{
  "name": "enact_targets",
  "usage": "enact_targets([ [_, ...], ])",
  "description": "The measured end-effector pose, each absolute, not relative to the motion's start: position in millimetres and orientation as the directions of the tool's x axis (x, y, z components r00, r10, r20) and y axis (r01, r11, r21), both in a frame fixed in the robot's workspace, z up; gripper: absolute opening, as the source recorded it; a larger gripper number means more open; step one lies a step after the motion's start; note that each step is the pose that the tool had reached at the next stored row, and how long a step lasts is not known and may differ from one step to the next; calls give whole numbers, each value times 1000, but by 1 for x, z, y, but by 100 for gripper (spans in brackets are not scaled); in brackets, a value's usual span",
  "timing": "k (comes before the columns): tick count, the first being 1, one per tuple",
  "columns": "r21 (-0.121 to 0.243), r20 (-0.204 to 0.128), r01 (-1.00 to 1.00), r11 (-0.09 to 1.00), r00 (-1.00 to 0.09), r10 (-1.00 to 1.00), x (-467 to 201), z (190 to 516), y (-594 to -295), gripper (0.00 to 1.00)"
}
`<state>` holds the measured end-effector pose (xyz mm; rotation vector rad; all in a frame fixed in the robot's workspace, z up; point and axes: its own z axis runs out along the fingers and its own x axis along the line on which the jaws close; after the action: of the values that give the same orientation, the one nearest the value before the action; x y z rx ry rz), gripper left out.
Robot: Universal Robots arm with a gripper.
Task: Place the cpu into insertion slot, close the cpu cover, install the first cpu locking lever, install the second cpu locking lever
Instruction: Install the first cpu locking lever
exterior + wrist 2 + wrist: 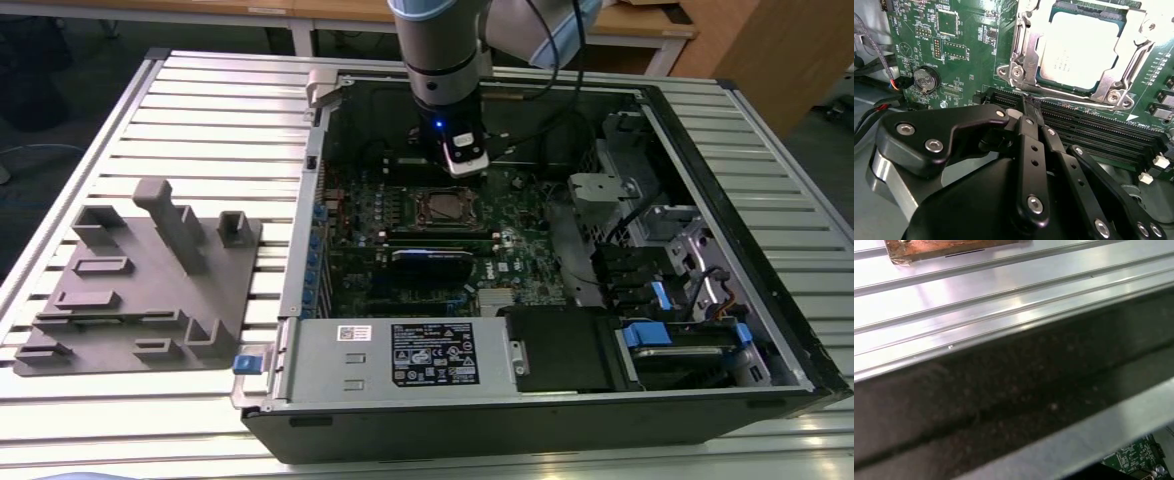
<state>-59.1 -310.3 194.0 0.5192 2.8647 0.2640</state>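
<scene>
Black gripper (1030,107) fingers (1029,145) pressed together, apparently holding nothing, fill the second wrist view's foreground just short of the cpu (1081,47) seated in the insertion slot (1021,75) under the cpu cover (1134,35), while the exterior view shows the arm (441,60) inside the computer case (534,420) beside the socket.

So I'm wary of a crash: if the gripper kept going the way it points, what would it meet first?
Probably the dark memory slots right ahead of the gripper, just short of the cpu cover; depth is unclear.
</scene>
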Motion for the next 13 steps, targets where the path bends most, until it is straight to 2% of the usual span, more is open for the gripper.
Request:
enact_targets([
  [13,216,-187,323,922,-913,363,-63,194,-311,11],
])
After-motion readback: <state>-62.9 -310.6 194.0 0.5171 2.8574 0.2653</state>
